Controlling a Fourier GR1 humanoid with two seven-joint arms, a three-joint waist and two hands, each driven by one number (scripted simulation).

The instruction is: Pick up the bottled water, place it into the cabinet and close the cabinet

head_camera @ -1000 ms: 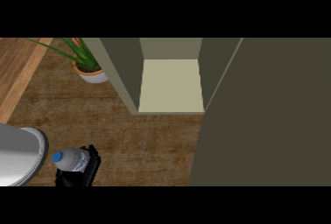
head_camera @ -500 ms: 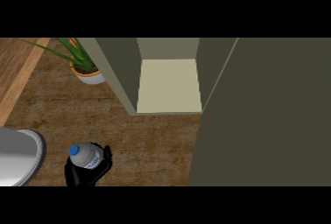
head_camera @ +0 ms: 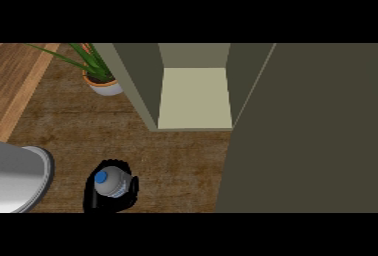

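Note:
The bottled water (head_camera: 111, 182) is a clear bottle with a blue cap, seen from above at the lower left of the head view. My right hand (head_camera: 130, 192) is shut on it, with black fingers curled round its sides and hiding most of its body. The cabinet (head_camera: 193, 99) stands open further back, and its pale shelf is bare. The open cabinet door (head_camera: 303, 130) is a wide dark panel that fills the right side. The bottle is in front of the cabinet opening and to its left. My left hand does not show.
A potted green plant (head_camera: 100, 80) in a white pot stands left of the cabinet. At the left edge is a large grey rounded metal object. The brown counter (head_camera: 177, 160) lies between the bottle and the cabinet.
The bottle was tilted in my right hand with the cap pointing left and now stands cap up. Hand and bottle have shifted to the right.

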